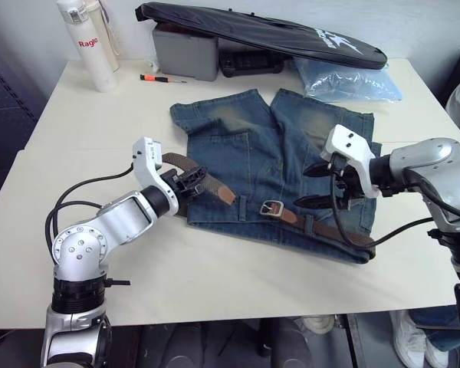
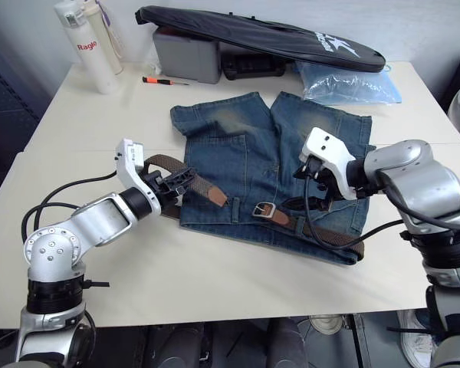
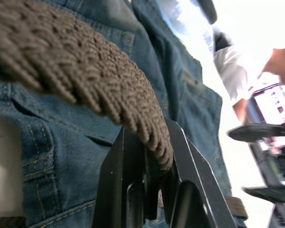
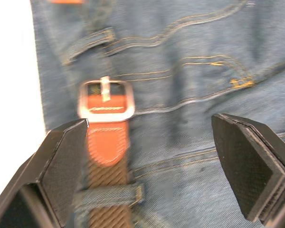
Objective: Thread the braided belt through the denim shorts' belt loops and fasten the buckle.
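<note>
The free end of the braided belt [image 1: 215,186] is clamped in the left hand [image 1: 190,182], pointing along the waistband toward the buckle [image 1: 272,208]. The right hand [image 1: 320,186], fingers apart, is held just beyond the buckle, nearer to it.

Cream table [image 1: 215,284], denim shorts [image 1: 245,146], white bottle [image 1: 84,42], screwdriver [image 1: 161,78], grey case [image 1: 185,52], plastic bag [image 1: 349,80]

Bright even light, soft shadows, wrist views blurred

Left pincer [image 2: 171,182] clamped on braided belt [image 2: 208,188] over denim shorts [image 2: 249,153].
</note>
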